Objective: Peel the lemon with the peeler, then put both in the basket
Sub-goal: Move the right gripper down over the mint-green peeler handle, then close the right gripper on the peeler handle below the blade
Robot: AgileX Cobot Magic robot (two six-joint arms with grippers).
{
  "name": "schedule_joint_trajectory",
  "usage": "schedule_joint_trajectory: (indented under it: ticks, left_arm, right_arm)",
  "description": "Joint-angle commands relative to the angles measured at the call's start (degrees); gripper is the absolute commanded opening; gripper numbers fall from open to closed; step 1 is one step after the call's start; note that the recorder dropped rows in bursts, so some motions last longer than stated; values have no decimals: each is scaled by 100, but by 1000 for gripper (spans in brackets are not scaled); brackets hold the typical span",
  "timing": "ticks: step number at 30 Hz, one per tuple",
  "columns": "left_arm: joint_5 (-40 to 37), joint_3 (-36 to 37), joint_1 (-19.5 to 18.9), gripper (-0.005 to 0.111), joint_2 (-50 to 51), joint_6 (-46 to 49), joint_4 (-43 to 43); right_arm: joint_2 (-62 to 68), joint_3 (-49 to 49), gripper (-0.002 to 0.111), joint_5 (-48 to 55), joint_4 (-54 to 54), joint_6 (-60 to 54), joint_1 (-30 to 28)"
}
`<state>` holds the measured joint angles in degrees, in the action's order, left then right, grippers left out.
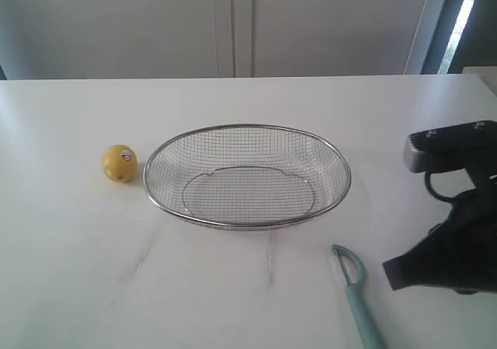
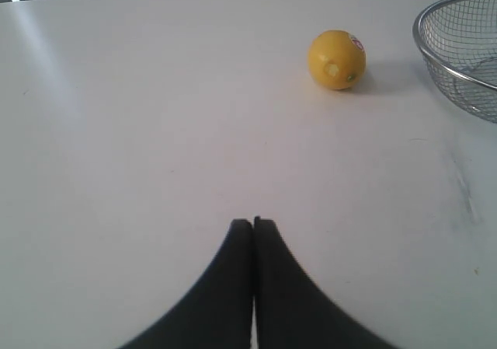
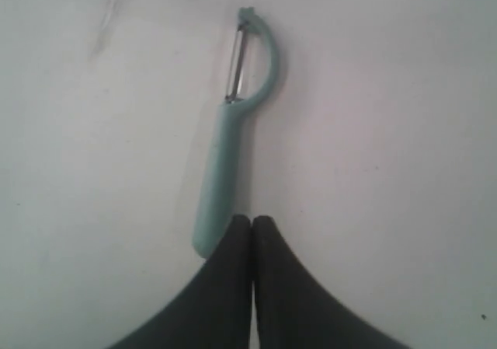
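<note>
The yellow lemon with its red-and-white sticker rests on the white table just left of the wire-mesh basket. The teal-handled peeler lies in front of the basket's right end, blade head toward it. My right gripper hovers beside the peeler handle, shut and holding nothing. In the right wrist view its closed tips overlap the end of the peeler. My left gripper is shut and empty, well short of the lemon; the basket shows at the frame's edge. The exterior view does not show the left gripper.
The basket holds nothing. A pale wall with cabinet panels runs behind the table's far edge. Faint scuff marks streak the tabletop in front of the basket.
</note>
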<state>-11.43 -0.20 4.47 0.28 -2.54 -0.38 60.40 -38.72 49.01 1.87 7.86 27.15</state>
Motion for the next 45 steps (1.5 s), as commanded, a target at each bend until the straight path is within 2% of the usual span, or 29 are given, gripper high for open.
schedule_joint_trajectory:
  ticks: [1, 5, 13, 14, 16, 17, 19, 21, 29, 34, 45]
  left_arm:
    - [-14, 20, 33, 1, -28, -5, -59]
    - [-14, 20, 33, 1, -28, -5, -59]
    - [-14, 20, 33, 1, -28, -5, -59]
    - [-14, 20, 33, 1, -28, -5, -59]
    - [-14, 20, 33, 1, -28, -5, -59]
    - [-14, 20, 33, 1, -28, -5, -59]
    - [-14, 20, 33, 1, -28, -5, -59]
    - [-14, 20, 33, 1, -28, -5, -59]
    - [-14, 20, 33, 1, -28, -5, -59]
    - [-14, 20, 33, 1, -28, -5, -59]
    - [-14, 20, 33, 1, -28, -5, -59]
  right_arm:
    - [418, -117, 0, 146, -535, 1037, 941]
    - [1546, -388, 0, 49, -816, 1393, 1539]
    - [2383, -398, 1, -625, -938, 1540, 1552]
    - [2383, -398, 5, -652, -1016, 1568, 1527]
    - [2383, -398, 19, -675, -1032, 1680, 1387]
    - [2383, -398, 30, -638, -1032, 1680, 1304]
    - [2383, -398, 40, -649, -1032, 1680, 1272]
    - [2383, -398, 45, -702, -1016, 1680, 1272]
    - [2407, -387, 44, -1080, -1011, 1668, 1201]
    - [2600, -387, 44, -1013, -944, 1668, 997]
    - [3018, -387, 44, -1023, -919, 1668, 995]
